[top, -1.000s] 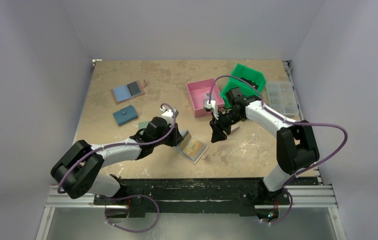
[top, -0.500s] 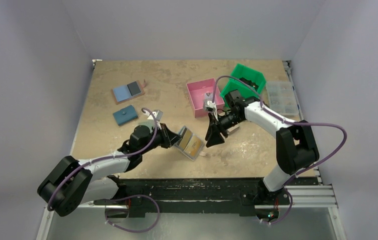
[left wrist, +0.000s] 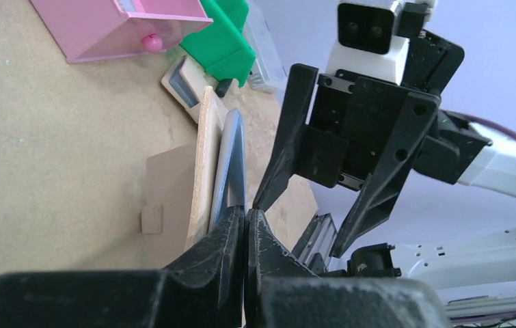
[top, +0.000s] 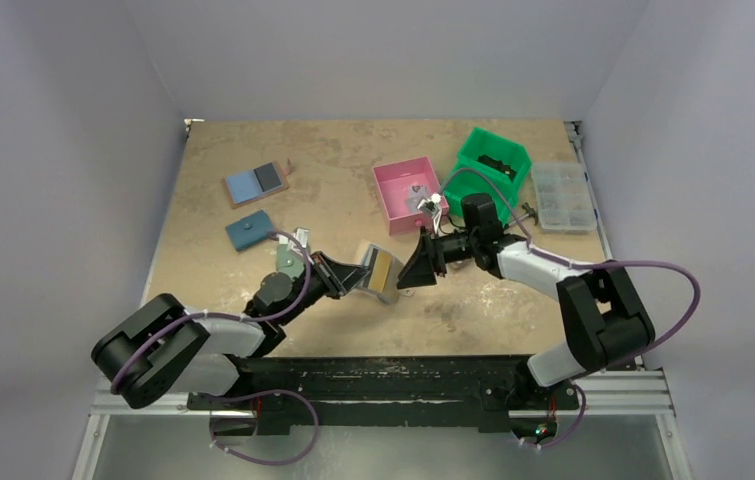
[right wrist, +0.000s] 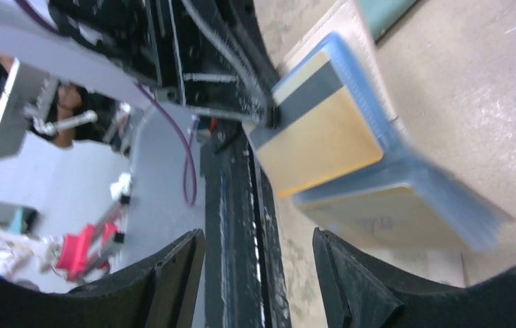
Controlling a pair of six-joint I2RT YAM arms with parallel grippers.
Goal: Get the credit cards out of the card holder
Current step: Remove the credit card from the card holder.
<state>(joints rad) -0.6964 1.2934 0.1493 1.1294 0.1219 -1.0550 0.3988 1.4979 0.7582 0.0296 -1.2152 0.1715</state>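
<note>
The card holder (top: 373, 258) hangs tilted above the table's near middle, my left gripper (top: 355, 276) shut on one edge of it. In the left wrist view the jaws (left wrist: 245, 220) pinch its pale blue panel (left wrist: 231, 160), the beige cover (left wrist: 204, 157) beside it. It stands half open, showing a gold-yellow credit card (top: 386, 273) (right wrist: 323, 147) under a dark stripe and a second tan face (right wrist: 385, 219) in the lower panel. My right gripper (top: 411, 268) (right wrist: 256, 236) is open, facing the holder at close range and apart from it, nothing between its fingers (left wrist: 385, 178).
A pink bin (top: 408, 190), a green bin (top: 493, 165) and a clear compartment box (top: 563, 195) stand at the back right. Another holder with blue and black panels (top: 256, 183) and a teal wallet (top: 250, 231) lie at the back left. The table's near edge is just below.
The left gripper shut on the holder and lifted it off the table, tilting it up. The right gripper swung up and left toward it and opened wider.
</note>
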